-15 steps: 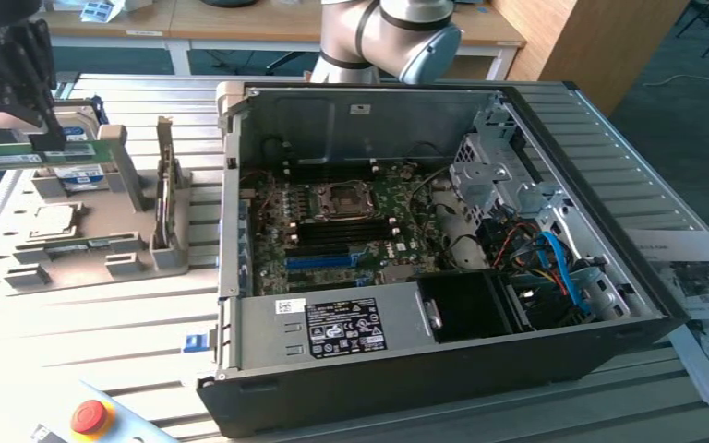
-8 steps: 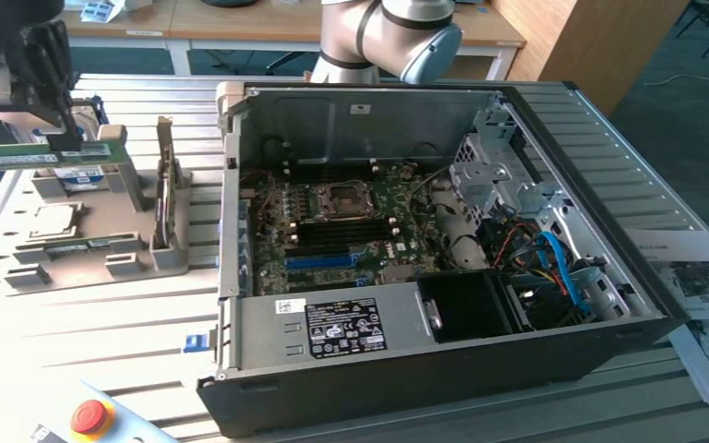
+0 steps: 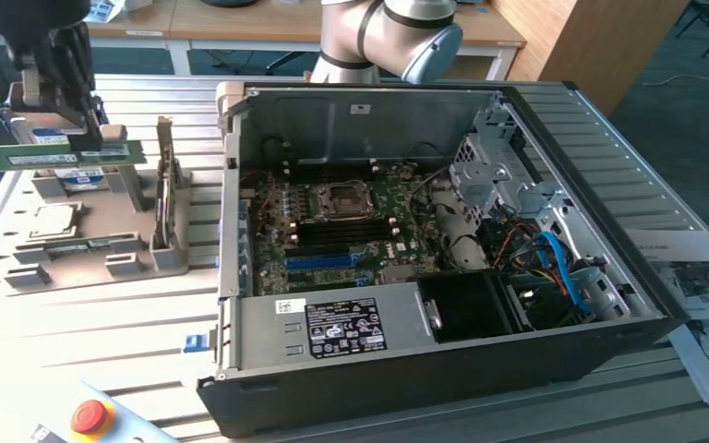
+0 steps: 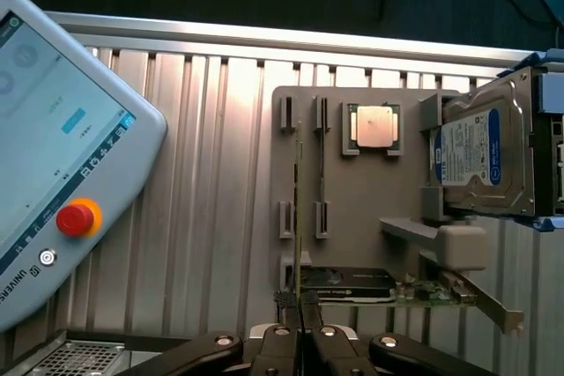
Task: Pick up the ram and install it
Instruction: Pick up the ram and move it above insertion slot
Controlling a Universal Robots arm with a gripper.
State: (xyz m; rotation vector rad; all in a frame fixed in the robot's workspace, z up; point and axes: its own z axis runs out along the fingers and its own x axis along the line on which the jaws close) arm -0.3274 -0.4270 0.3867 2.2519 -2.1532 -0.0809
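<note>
Exterior view, cut off at eleven o'clock: upper body of the gripper [image 3: 88, 138]. At twelve, most of the arm [image 3: 386, 32]; at seven, the teach pendant [image 3: 10, 411]; at four, the papers [image 3: 705, 295]. Label print on the ram [image 3: 66, 155] too small to read. From the wrist, ram [image 4: 297, 209] seen edge-on, chips hidden; hard drive [image 4: 480, 151] cropped by the frame.

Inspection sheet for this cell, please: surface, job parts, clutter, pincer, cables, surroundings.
Surface: slatted metal table, grey parts fixture on it.
Job's things: ram held above the fixture; open PC case alongside.
Clutter: processor, hard drive, graphics card in the fixture; teach pendant on the table.
Pincer: shut on the ram.
Cables: blue cable among wires inside the case.
Surroundings: papers at the exterior view's right; desks behind.
</note>
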